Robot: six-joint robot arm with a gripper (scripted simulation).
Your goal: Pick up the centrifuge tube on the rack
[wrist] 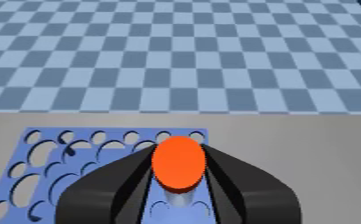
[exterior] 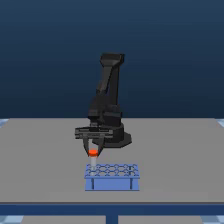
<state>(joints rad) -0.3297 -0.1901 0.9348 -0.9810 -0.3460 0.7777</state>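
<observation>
Gripper (exterior: 93,150) clamps centrifuge tube (wrist: 178,162) (orange cap), above rack (exterior: 112,177).

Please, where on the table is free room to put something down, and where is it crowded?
The grey table is bare on both sides of the rack, out to the table's edges. It is also bare on either side of the arm's base. It is crowded over the rack's corner on the exterior view's left, where the gripper holds the centrifuge tube.
</observation>
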